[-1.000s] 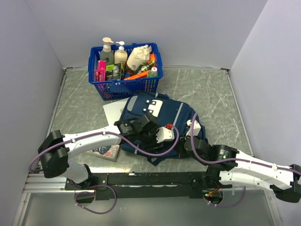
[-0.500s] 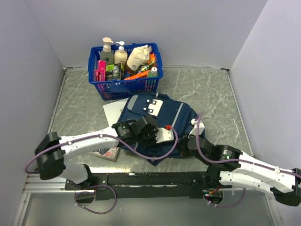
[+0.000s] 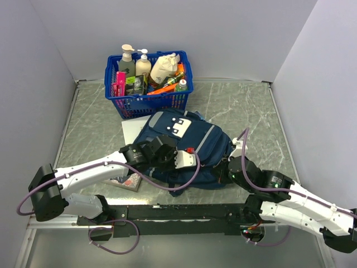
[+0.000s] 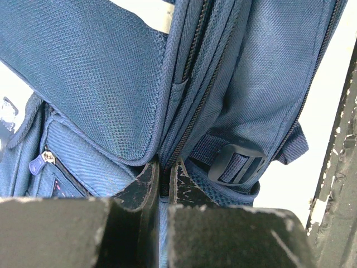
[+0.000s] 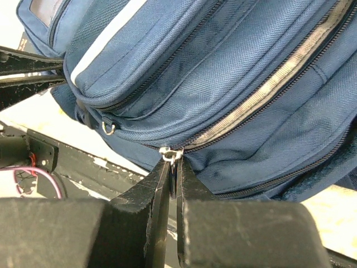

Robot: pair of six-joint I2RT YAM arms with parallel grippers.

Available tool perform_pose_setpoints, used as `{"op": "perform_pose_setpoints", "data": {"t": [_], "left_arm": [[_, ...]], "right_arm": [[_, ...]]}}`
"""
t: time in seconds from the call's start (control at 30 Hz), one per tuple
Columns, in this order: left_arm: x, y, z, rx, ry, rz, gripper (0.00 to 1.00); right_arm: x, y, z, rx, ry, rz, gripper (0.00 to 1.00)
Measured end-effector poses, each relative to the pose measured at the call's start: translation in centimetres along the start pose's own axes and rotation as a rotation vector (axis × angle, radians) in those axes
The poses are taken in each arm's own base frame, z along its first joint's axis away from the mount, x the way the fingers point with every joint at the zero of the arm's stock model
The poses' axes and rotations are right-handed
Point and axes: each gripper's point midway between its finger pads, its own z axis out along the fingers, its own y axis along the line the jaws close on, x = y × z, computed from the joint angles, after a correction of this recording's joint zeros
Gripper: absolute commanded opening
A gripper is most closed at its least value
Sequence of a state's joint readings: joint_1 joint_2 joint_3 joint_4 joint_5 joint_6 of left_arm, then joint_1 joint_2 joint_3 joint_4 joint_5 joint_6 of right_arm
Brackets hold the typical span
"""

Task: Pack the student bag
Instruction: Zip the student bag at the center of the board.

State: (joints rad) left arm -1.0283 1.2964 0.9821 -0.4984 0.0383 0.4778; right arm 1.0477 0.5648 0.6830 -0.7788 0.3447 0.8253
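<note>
The student bag (image 3: 184, 139), navy with white patches and a pale stripe, lies in the middle of the table. At its near left edge, my left gripper (image 3: 191, 159) is shut on a fold of fabric by a zipper seam (image 4: 165, 167), next to a grey strap buckle (image 4: 237, 164). My right gripper (image 3: 227, 167) sits at the bag's near right corner. In the right wrist view its jaws (image 5: 174, 165) are shut on the metal zipper pull (image 5: 170, 152) of the main zipper, whose teeth run up and to the right across the bag (image 5: 234, 67).
A blue mesh basket (image 3: 149, 99) of bottles and packets stands behind the bag. White paper (image 3: 133, 129) pokes out under the bag's left side. A patterned book (image 3: 127, 181) lies near the left arm. A black rail (image 3: 178, 212) runs along the near edge.
My left gripper has closed on the bag's fabric and drawn back to the left. The bag has shifted slightly to the left. My right gripper kept hold of the zipper pull.
</note>
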Motion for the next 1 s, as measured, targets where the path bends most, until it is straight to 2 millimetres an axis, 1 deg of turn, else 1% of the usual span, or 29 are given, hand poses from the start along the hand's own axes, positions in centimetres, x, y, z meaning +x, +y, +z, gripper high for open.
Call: {"op": "perform_pose_setpoints", "data": {"t": [0.2, 0.4, 0.53, 0.63, 0.7, 0.73, 0.77, 0.8, 0.83, 0.87, 0.93, 1.0], "left_arm": [[0.3, 0.3, -0.4, 0.000, -0.004, 0.005, 0.01], [1.6, 0.3, -1.4, -0.016, -0.020, 0.027, 0.01], [2.0, 0.4, -2.1, -0.034, -0.042, 0.048, 0.01], [3.0, 0.4, -2.9, -0.051, -0.048, 0.077, 0.02], [3.9, 0.5, -3.5, -0.070, -0.050, 0.102, 0.10], [4.5, 0.6, -3.9, -0.077, -0.048, 0.111, 0.15], [4.8, 0.6, -4.3, -0.084, -0.046, 0.122, 0.28], [5.3, 0.7, -4.7, -0.089, -0.042, 0.128, 0.37], [5.8, 0.8, -5.2, -0.101, -0.034, 0.131, 0.41], [6.4, 0.9, -5.6, -0.108, -0.017, 0.130, 0.48], [7.8, 1.1, -6.5, -0.121, 0.031, 0.103, 0.55], [8.4, 0.9, -7.1, -0.115, 0.053, 0.065, 0.59]], "right_arm": [[-0.3, -0.4, -0.2, 0.018, -0.002, -0.005, 0.00], [-1.0, -0.9, -0.7, 0.042, -0.017, -0.022, 0.00], [-1.2, -0.9, -0.6, 0.042, -0.013, -0.030, 0.00], [-1.1, -0.8, -0.1, 0.048, 0.001, -0.047, 0.00], [-1.1, -0.5, 0.4, 0.045, 0.011, -0.063, 0.00], [-1.1, -0.4, 0.6, 0.047, 0.016, -0.073, 0.00], [-1.0, -0.4, 0.9, 0.049, 0.023, -0.083, 0.00], [-1.0, -0.3, 1.1, 0.046, 0.029, -0.094, 0.00], [-1.0, -0.1, 1.3, 0.042, 0.033, -0.106, 0.00], [-1.0, -0.1, 1.4, 0.041, 0.038, -0.120, 0.00], [-1.0, -0.4, 1.6, 0.050, 0.043, -0.141, 0.00], [-1.0, -0.4, 1.6, 0.043, 0.049, -0.154, 0.00]]}}
